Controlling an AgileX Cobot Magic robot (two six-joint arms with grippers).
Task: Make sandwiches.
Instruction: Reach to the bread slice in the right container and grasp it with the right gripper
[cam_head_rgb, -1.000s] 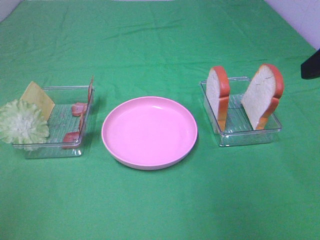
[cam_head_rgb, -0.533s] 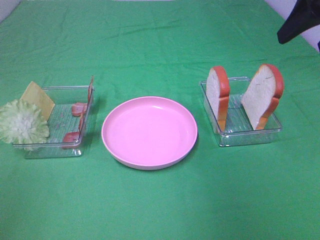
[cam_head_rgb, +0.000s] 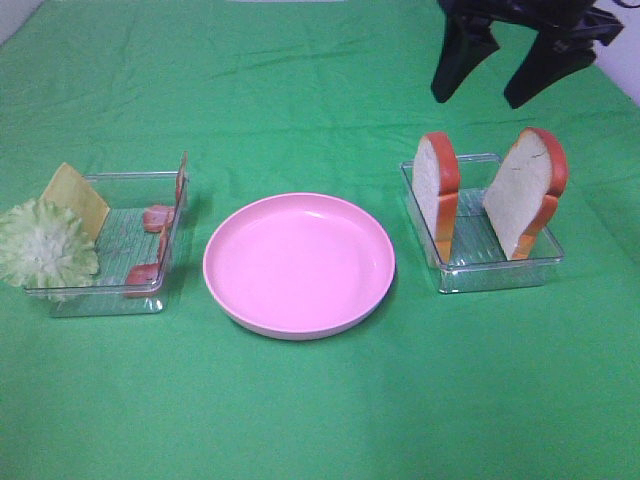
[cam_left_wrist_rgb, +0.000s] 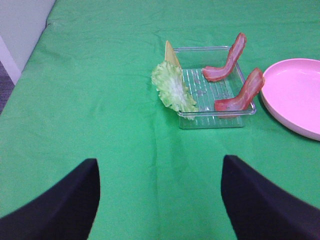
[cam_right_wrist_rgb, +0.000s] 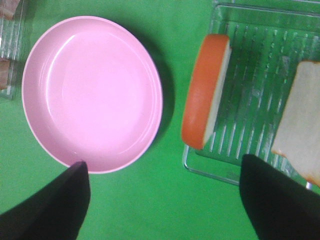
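Two white bread slices with orange-red crust (cam_head_rgb: 437, 190) (cam_head_rgb: 525, 190) stand on edge in a clear tray (cam_head_rgb: 500, 278) on the right. On the left, another clear tray (cam_head_rgb: 105, 300) holds pale green lettuce (cam_head_rgb: 45, 245), a yellow cheese square (cam_head_rgb: 75, 195) and two bacon strips (cam_head_rgb: 158, 216) (cam_head_rgb: 148, 272). An empty pink plate (cam_head_rgb: 298, 262) sits between the trays. My right gripper (cam_head_rgb: 478, 98) is open, in the air behind the bread tray. Its wrist view shows the plate (cam_right_wrist_rgb: 92, 92) and both slices (cam_right_wrist_rgb: 205, 97) (cam_right_wrist_rgb: 300, 125). My left gripper (cam_left_wrist_rgb: 160, 162) is open and empty, well short of the lettuce (cam_left_wrist_rgb: 172, 87).
A green cloth (cam_head_rgb: 300, 420) covers the table. The left wrist view shows the cheese (cam_left_wrist_rgb: 171, 54), the two bacon strips (cam_left_wrist_rgb: 227, 62) (cam_left_wrist_rgb: 242, 92), the plate's rim (cam_left_wrist_rgb: 297, 95), and the table's edge with a pale wall (cam_left_wrist_rgb: 20, 30).
My right gripper has come in from the upper right edge and moved left, now showing both open fingers behind the bread tray. Nothing on the table has moved.
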